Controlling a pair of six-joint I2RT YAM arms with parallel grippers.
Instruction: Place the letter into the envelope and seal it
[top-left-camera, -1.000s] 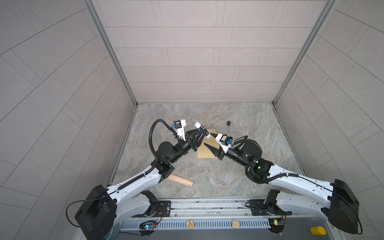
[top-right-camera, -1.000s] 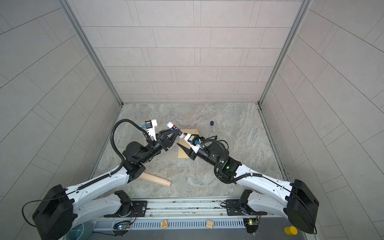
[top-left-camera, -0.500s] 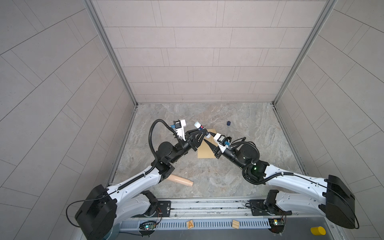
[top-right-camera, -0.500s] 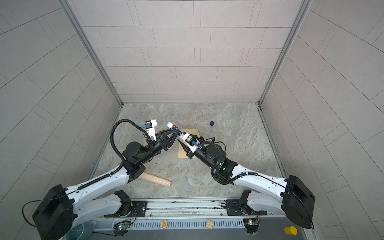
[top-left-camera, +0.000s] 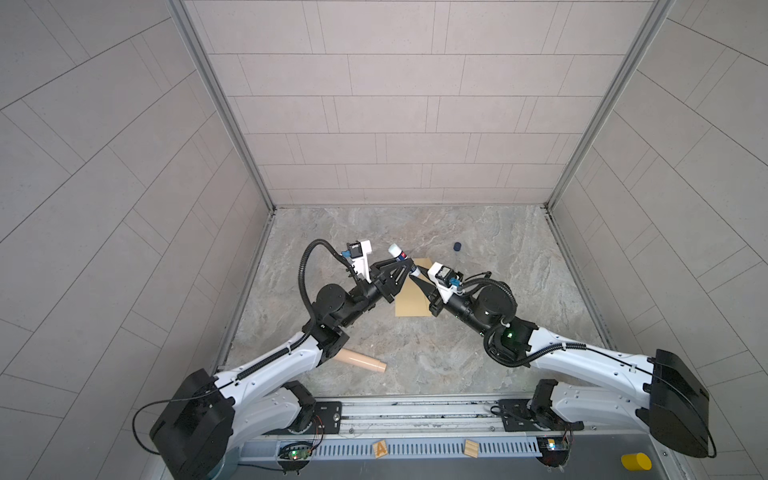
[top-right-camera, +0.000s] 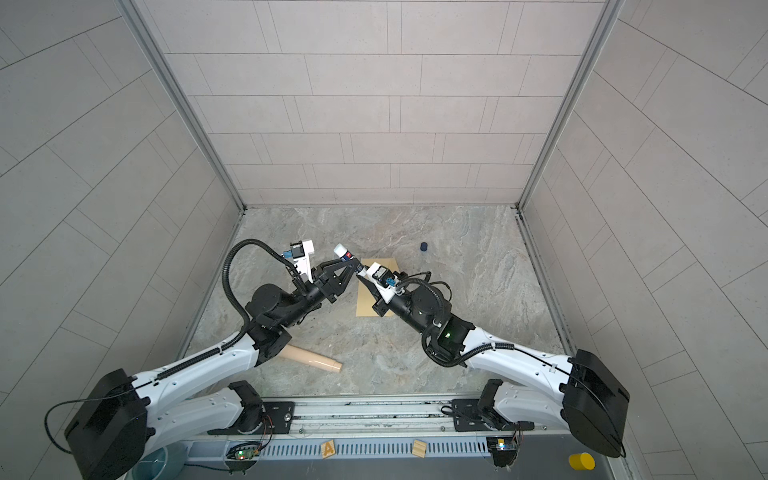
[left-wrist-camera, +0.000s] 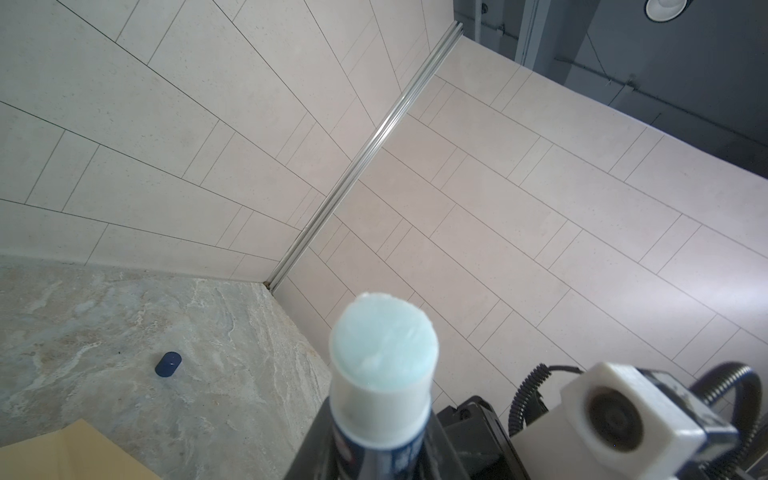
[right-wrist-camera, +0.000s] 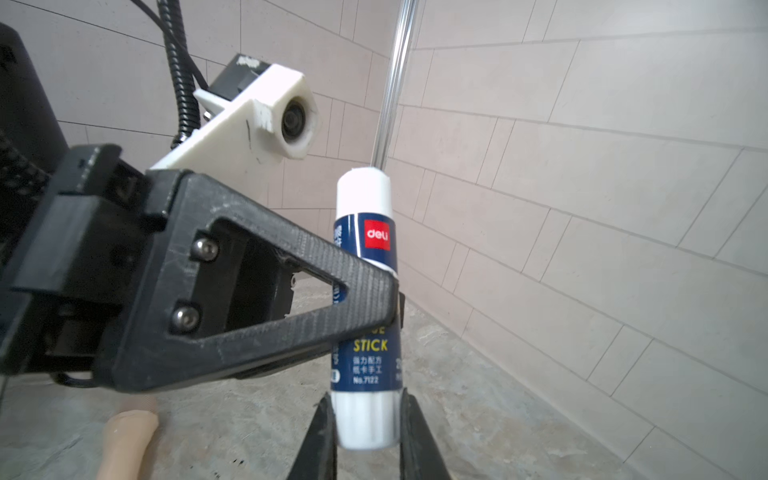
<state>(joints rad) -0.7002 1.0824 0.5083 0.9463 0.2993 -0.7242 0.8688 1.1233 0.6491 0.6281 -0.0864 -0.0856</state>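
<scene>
Left pincer, right pincer on glue stick, near envelope edge

left gripper clamps tilted glue stick | right gripper tips at stick's lower end | envelope flat beneath | blue cap apart, farther back | beige cylinder by left arm

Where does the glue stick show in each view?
Top view: stick over the envelope's far-left corner.
Top view: stick, same spot.
Left wrist: stick close, tip facing the camera.
Right wrist: stick close, upright, label readable.
Landmark: blue cap, absent only from right wrist.
</scene>
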